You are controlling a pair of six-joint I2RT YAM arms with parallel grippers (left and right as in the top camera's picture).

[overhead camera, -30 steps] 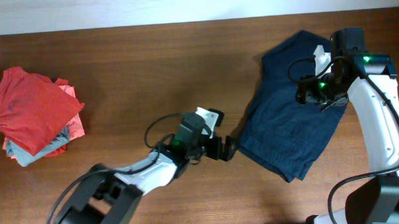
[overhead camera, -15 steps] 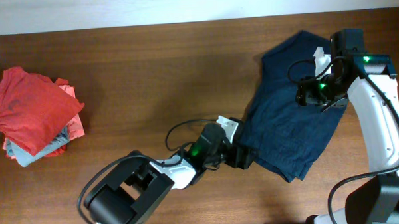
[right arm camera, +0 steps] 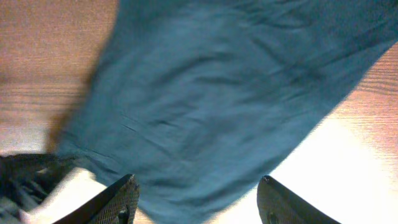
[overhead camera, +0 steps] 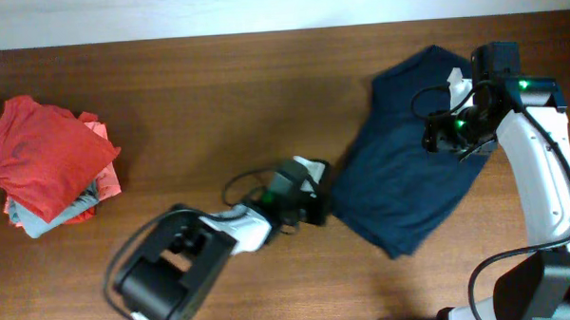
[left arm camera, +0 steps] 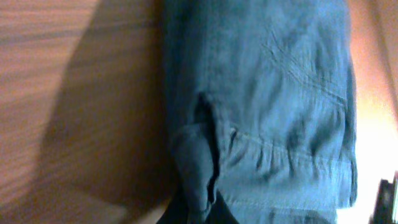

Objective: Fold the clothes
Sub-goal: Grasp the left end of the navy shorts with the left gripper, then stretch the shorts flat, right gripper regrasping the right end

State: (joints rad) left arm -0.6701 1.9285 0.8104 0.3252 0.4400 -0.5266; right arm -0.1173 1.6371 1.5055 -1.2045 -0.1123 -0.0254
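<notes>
The clothes [overhead camera: 404, 170], a wrinkled dark navy garment, lie spread on the right half of the wooden table. My left gripper [overhead camera: 325, 210] is at the garment's lower left edge and is shut on a bunched fold of its hem. In the left wrist view that pinched fold [left arm camera: 194, 168] runs down into my left gripper [left arm camera: 198, 210] between dark fingertips. My right gripper [overhead camera: 452, 133] hangs above the garment's upper right part. In the right wrist view my right gripper [right arm camera: 196, 184] is open, both fingers apart over the blue cloth [right arm camera: 217, 93], holding nothing.
A pile of folded red, coral and light-blue garments [overhead camera: 47, 163] sits at the table's far left. The table's back edge meets a white wall [overhead camera: 213, 12] along the top. The left arm's cable [overhead camera: 243, 185] loops over the wood behind the wrist.
My left gripper reached the garment's lower left edge, shut on it and drew back leftward, dragging the lower corner with it. The right arm has not moved.
</notes>
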